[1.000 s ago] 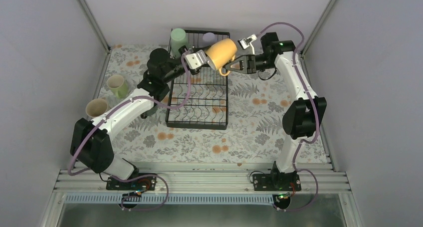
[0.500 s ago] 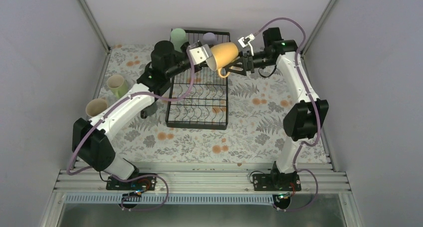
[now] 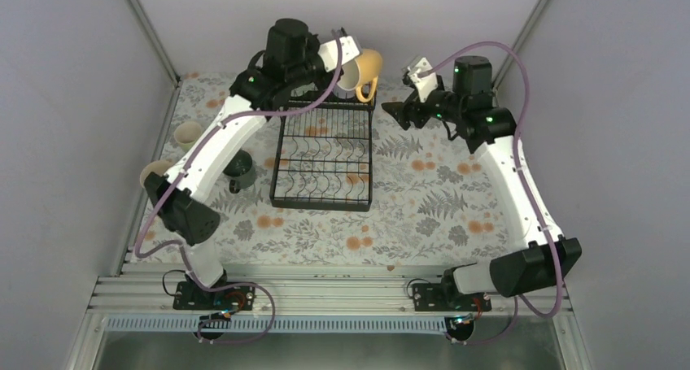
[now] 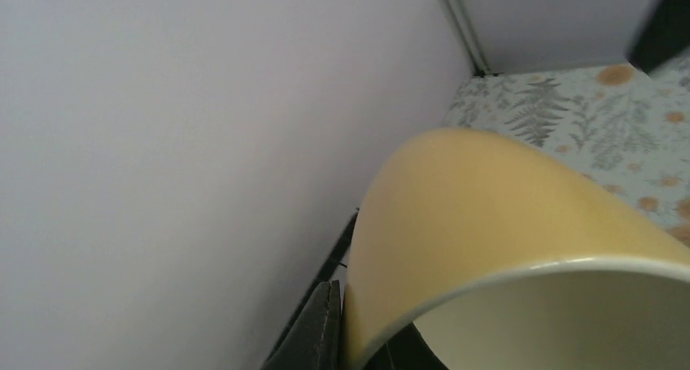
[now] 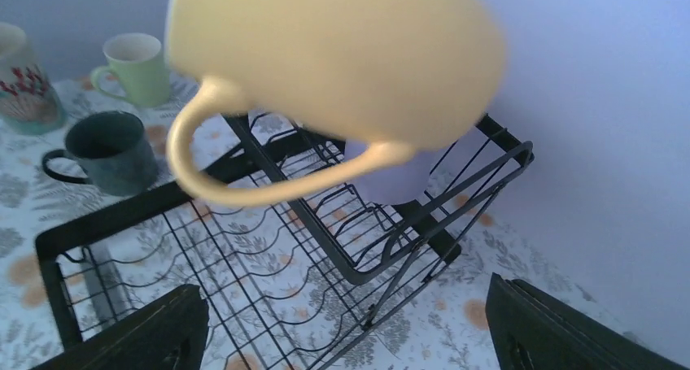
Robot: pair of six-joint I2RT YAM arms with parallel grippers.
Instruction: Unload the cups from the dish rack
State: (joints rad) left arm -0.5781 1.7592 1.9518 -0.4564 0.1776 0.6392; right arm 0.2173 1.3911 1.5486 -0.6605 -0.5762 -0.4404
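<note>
1. The left gripper (image 3: 350,59) is now carrying the yellow mug (image 3: 366,66) alone, clenched on its rim above the rack's (image 3: 281,154) 12 o'clock end. The right gripper (image 3: 390,111) has let go and is backing off toward 2 o'clock, jaws spread.
2. A lavender cup (image 5: 397,175) is waiting in the upper shelf, and three mugs (image 3: 238,165) are crowding the table (image 3: 407,211) at 9 o'clock.
</note>
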